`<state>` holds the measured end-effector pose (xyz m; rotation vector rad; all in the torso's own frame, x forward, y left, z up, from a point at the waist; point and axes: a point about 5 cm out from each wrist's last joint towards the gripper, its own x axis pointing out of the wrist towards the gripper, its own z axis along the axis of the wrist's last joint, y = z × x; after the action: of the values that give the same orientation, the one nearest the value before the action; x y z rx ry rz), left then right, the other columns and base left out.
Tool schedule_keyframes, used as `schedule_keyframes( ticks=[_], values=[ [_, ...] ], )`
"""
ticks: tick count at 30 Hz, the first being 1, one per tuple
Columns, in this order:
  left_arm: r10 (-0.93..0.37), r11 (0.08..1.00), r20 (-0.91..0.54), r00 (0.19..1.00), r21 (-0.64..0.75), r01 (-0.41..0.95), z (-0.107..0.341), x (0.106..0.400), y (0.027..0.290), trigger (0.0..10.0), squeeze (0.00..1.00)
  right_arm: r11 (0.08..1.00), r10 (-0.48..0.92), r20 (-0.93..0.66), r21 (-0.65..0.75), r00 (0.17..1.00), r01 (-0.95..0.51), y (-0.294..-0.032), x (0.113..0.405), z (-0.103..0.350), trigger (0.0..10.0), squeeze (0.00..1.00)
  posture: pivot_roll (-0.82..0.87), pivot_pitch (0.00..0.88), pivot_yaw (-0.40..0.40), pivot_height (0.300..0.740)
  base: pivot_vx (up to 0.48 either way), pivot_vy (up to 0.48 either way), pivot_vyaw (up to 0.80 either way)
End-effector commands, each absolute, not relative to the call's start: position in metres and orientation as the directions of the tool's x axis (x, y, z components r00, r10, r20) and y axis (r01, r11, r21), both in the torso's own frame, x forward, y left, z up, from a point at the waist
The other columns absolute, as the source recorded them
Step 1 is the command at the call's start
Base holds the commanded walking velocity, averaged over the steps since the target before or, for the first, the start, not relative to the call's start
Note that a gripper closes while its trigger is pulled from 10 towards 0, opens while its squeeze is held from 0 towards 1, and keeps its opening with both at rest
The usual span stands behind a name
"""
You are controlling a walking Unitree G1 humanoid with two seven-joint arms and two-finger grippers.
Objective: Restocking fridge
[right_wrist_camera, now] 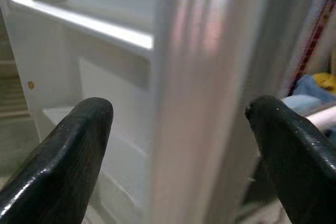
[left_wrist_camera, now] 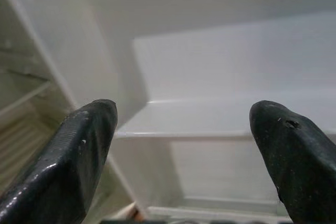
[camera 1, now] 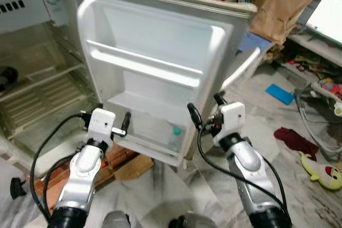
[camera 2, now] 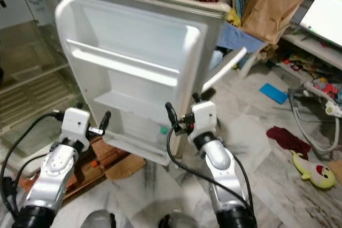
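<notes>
Fridge (camera 1: 32, 78) at left, standing open, wire shelves inside visible, a dark object on one at the left edge. Fridge door (camera 1: 155, 68) swung wide, white inner face toward the camera; long rail across the upper part, moulded shelf below it, clear bin along the bottom edge. Small bottle with a teal cap (camera 1: 175, 138) upright in the right end of that bottom bin. Marble floor (camera 1: 299, 201) below and to the right.

Brown paper bag (camera 1: 278, 12) upright past the door's top right corner. Flat piece of cardboard (camera 1: 133, 166) on the floor under the door's lower edge, bricks (camera 1: 115, 158) just beside it. Dark red cloth (camera 1: 295, 141) crumpled on the floor well to the right. Flat blue object (camera 1: 280, 93) on the floor beyond it. Yellow toy (camera 1: 323, 172) near the right edge.

Left gripper (left_wrist_camera: 184, 145) raised in front of the door's lower left part, near the bin, fingers spread wide apart, nothing between them; door shelf seen past the fingertips. Right gripper (right_wrist_camera: 178, 145) raised at the door's outer edge, near the bin's right end, fingers likewise spread wide, holding nothing; in the right wrist view the door edge runs between the two fingers, contact not discernible.
</notes>
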<state>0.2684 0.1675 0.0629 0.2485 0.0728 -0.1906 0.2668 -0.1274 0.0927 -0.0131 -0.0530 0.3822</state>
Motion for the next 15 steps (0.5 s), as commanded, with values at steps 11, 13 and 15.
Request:
schedule_keyframes(
  ticks=[11,13,15],
  values=[
    [-0.172,0.941,-0.072,0.982,0.283,0.186,0.0725,0.2745,0.1725,10.0,0.0,0.905,0.425,0.08,-0.004,0.902,-0.426,-0.1207,0.2678,0.1001,10.0,0.0,0.01,0.0,-0.052,0.74,0.0,-0.374,0.0],
    [-0.167,0.937,-0.07,0.983,0.298,0.181,0.0742,0.2747,0.1746,10.0,0.0,0.902,0.432,0.083,-0.008,0.898,-0.432,-0.1219,0.2692,0.1016,10.0,0.0,0.01,0.0,-0.05,0.74,0.0,-0.371,0.0],
    [-0.162,0.935,-0.068,0.984,0.307,0.175,0.0756,0.2742,0.1764,10.0,0.0,0.901,0.433,0.087,-0.007,0.897,-0.434,-0.124,0.2706,0.1036,10.0,0.0,0.01,0.0,-0.051,0.74,0.0,-0.354,0.0]
  ],
)
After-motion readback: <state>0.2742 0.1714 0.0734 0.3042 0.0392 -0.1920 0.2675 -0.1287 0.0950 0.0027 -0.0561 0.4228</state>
